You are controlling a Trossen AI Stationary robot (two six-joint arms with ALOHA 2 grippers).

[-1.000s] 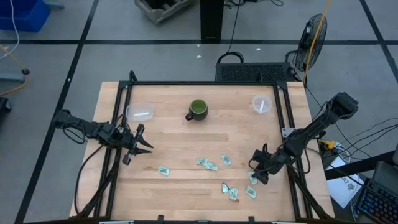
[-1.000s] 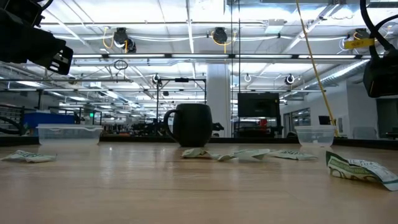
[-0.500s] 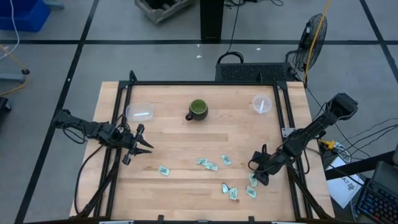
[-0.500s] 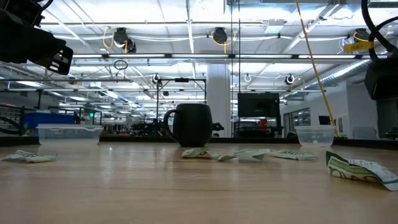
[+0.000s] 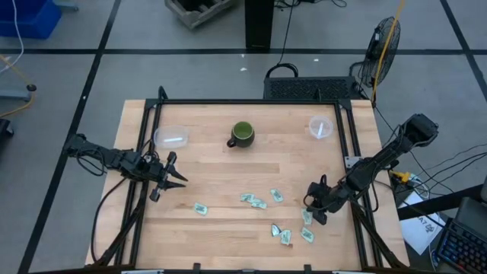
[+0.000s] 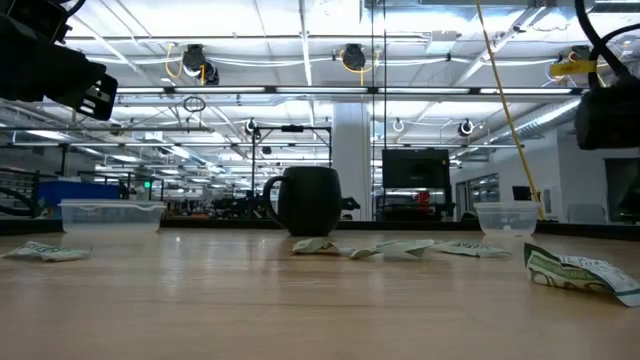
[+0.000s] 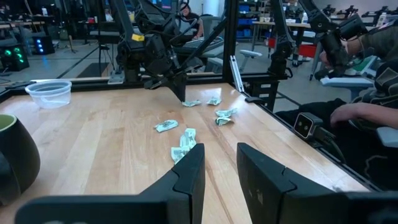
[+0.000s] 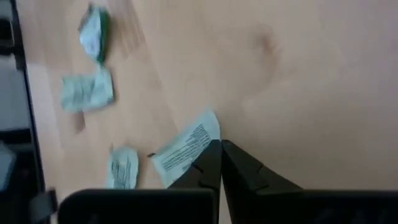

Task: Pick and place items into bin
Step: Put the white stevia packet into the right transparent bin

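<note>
You are working the right gripper (image 8: pixel 219 163) low near the bench's (image 5: pixel 304 164) right edge, fingertips pinched together on a corner of one packet (image 8: pixel 185 147); the pick is under way; other packets (image 5: pixel 259 202) are lying scattered nearby; next you are needing a lift toward a clear bin (image 5: pixel 322 127); left gripper (image 5: pixel 169 176) is waiting, fingers apart, by the left edge.

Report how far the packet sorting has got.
Done: little that shows. Both clear tubs look empty. In hand: the right gripper, fingers shut, tips at a white packet on the table. Left: the scattered packets. The left gripper waits open.
</note>
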